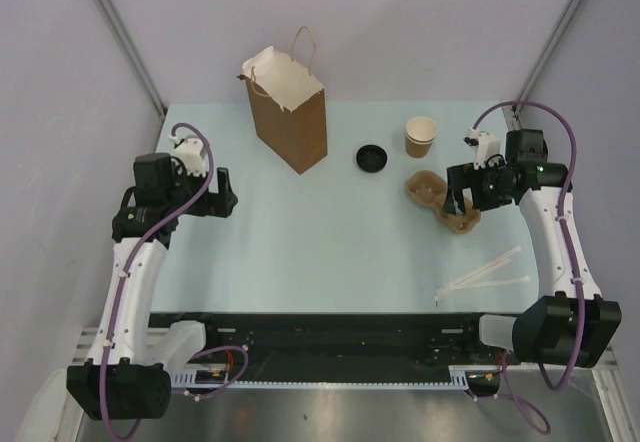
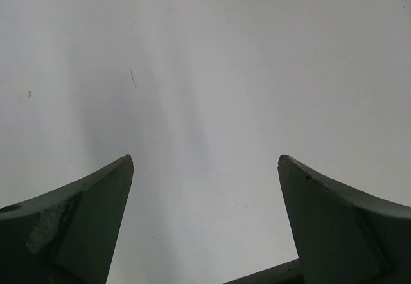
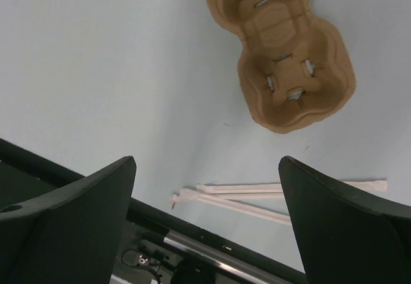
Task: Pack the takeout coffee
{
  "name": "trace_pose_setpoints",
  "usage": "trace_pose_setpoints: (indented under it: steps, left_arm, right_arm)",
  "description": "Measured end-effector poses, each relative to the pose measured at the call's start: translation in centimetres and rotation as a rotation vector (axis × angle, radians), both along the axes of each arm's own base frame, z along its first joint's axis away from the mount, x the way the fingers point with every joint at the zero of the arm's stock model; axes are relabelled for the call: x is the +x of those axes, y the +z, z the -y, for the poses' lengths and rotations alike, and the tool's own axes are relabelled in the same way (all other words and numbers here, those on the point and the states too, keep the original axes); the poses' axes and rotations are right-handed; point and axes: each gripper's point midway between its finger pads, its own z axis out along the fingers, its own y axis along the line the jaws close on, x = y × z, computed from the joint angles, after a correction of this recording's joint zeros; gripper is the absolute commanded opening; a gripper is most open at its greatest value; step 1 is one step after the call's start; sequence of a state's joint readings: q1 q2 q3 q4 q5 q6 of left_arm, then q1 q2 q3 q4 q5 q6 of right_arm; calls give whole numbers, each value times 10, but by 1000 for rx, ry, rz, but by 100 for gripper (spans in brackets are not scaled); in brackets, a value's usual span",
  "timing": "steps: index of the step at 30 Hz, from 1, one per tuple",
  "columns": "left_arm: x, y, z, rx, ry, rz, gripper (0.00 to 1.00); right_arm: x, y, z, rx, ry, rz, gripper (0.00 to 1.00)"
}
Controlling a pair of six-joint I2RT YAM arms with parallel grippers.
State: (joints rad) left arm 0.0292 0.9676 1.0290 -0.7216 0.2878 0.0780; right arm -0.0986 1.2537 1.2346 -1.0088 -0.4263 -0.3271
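Pale blue table [image 1: 330,242]: bears everything.

Brown paper bag [image 1: 292,120]: stands upright at the far side, mouth open, twine handles up.

Left gripper [image 1: 222,194]: hangs left of the bag and nearer, fingers spread wide, grips nothing.

Right gripper [image 1: 456,205]: hovers far right of the bag, likewise wide and empty.

Pulp carrier tray [image 1: 422,189]: lies flat, right of the bag, by the right gripper.

Takeout coffee cup [image 1: 421,138]: stands upright right of the bag, well apart, uncovered.

Wrapped straws [image 1: 487,273]: lie right of the bag, much nearer.

Black lid [image 1: 371,157]: rests flat between bag and cup.
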Motion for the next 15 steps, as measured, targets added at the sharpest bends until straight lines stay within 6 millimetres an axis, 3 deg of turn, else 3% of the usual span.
trace_pose_setpoints:
  steps: [4,6,15]
  left_arm:
    - [2,5,-2,-4,21,10,100]
    - [6,11,-4,-2,38,33,100]
    - [17,45,-9,7,68,139,99]
  right_arm:
    - [14,4,8,-48,-25,26,100]
    - [31,15,13,-67,-41,69,100]
    - [124,90,24,-72,-114,350,100]
